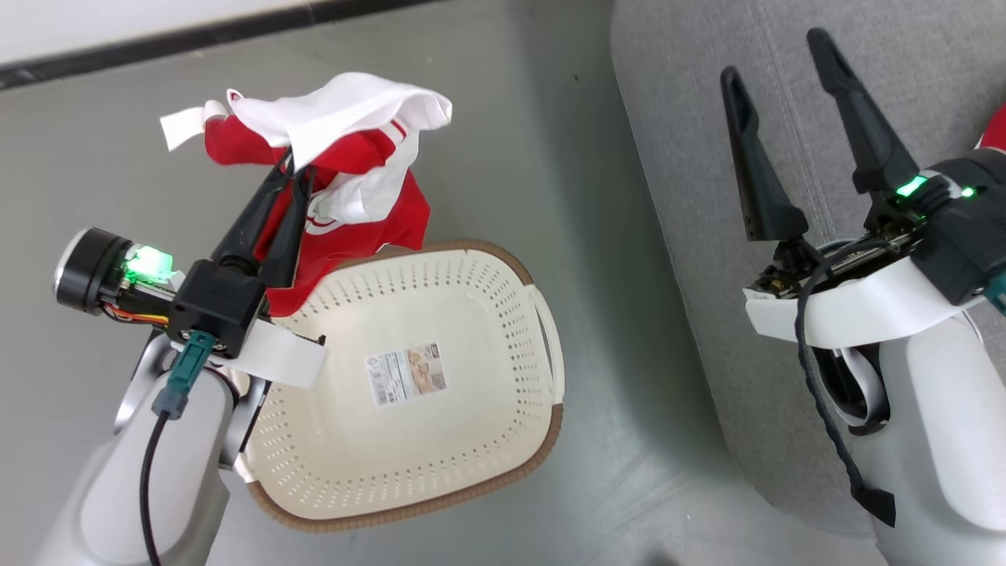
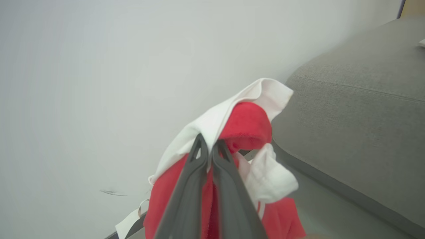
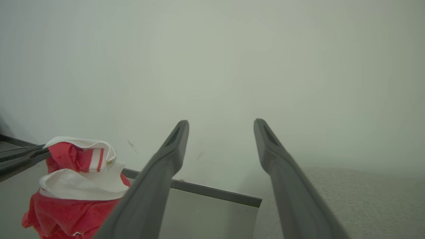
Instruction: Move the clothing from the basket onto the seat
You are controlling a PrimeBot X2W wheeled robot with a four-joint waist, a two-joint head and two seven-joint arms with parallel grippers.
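A red and white jersey (image 1: 346,169) hangs bunched above the far left rim of the cream basket (image 1: 487,409), with my left gripper (image 1: 292,169) shut on it. The left wrist view has the same jersey (image 2: 245,129) draped over my left gripper (image 2: 208,143). In the right wrist view the jersey (image 3: 76,186) hangs at the lower left. The basket's inside holds just a paper label (image 1: 407,374). The grey seat (image 1: 692,196) lies to the right, and above it my right gripper (image 1: 774,55) stands open and holds nothing. A bit of red cloth (image 1: 995,130) lies on the seat at the right edge.
The basket stands on a grey floor (image 1: 118,157) between my arms. A white wall with a dark baseboard (image 1: 157,39) runs along the far side. The seat's rounded edge (image 2: 332,186) sits close to the right of the held jersey.
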